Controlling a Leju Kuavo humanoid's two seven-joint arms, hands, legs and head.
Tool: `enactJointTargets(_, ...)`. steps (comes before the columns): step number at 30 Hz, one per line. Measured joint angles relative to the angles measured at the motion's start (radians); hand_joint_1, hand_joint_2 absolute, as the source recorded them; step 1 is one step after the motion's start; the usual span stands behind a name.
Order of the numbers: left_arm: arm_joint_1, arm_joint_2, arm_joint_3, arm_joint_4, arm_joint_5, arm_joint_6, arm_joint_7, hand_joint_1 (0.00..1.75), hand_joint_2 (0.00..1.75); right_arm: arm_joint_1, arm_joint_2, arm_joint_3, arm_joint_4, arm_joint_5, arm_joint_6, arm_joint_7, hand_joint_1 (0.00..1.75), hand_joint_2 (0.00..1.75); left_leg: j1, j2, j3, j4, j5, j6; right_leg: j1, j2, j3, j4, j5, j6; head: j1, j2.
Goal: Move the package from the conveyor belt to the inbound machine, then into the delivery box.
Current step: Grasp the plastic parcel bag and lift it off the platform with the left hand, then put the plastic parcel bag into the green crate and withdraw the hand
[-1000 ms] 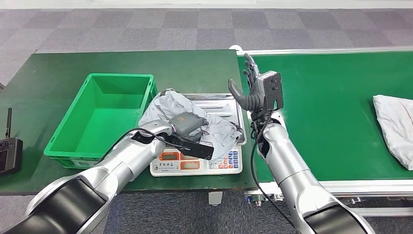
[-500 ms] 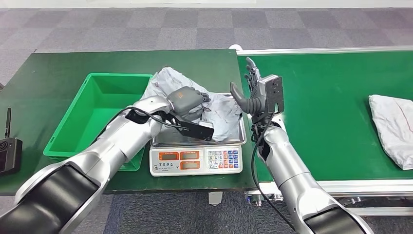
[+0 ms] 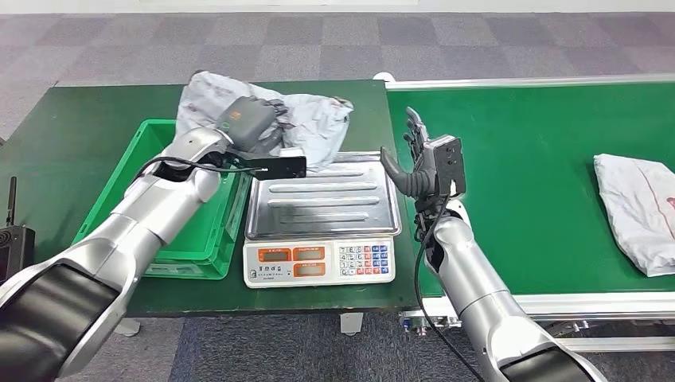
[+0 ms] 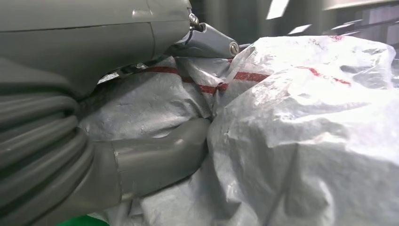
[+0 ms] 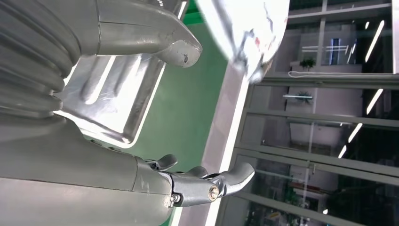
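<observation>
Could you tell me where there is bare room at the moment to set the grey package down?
The green bin is bare inside, below the left hand holding the package. The scale's steel tray is bare too. It is crowded at the tray's right edge, where the right hand stands beside it.

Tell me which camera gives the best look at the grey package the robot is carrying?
The head view: it shows the whole package in the left hand, lifted between the scale tray and the green box. The left wrist view shows only crinkled plastic up close; the right wrist view catches a bright edge.
</observation>
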Motion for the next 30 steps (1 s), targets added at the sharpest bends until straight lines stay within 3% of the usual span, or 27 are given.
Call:
enactJointTargets(6, 0.073, 0.156, 0.116, 0.092, -0.011, 0.128, 0.098, 1.75, 1.75, 0.062, -0.034, -0.022, -0.054, 0.021, -0.015, 0.008, 0.00, 1.75, 0.000, 0.007, 0.001, -0.001, -0.001, -0.001, 0.000, 0.006, -0.003, 0.000, 0.000, -0.001, 0.000, 0.000)
enactJointTargets(10, 0.128, 0.220, 0.187, 0.122, -0.025, 0.157, 0.140, 1.75, 1.75, 0.079, -0.044, -0.030, -0.071, 0.026, -0.012, 0.010, 0.00, 1.75, 0.001, 0.004, 0.000, -0.001, -0.001, -0.001, 0.001, 0.003, -0.003, 0.000, 0.000, -0.002, 0.000, 0.000)
enactJointTargets(14, 0.167, 0.239, 0.239, 0.134, -0.054, 0.173, 0.179, 0.00, 1.75, 0.090, -0.044, -0.031, -0.085, 0.037, -0.012, 0.013, 0.00, 1.75, 0.001, 0.003, -0.001, -0.001, -0.001, -0.001, 0.000, 0.002, -0.003, 0.000, 0.000, -0.002, 0.000, 0.000)
enactJointTargets(25, 0.220, 0.207, 0.364, 0.105, -0.075, 0.197, 0.090, 0.00, 1.75, 0.103, -0.033, -0.034, -0.111, 0.073, -0.010, 0.027, 0.00, 1.75, 0.000, 0.003, -0.001, -0.001, -0.001, -0.001, -0.001, 0.002, -0.003, 0.000, 0.000, -0.002, 0.000, 0.000)
enactJointTargets(30, 0.227, 0.173, 0.416, 0.062, 0.011, 0.177, 0.000, 0.00, 1.75, 0.101, -0.026, -0.034, -0.111, 0.097, -0.032, 0.028, 0.00, 1.75, 0.000, 0.003, -0.001, -0.001, -0.001, -0.001, -0.001, 0.001, -0.003, 0.000, 0.000, -0.002, 0.000, 0.000)
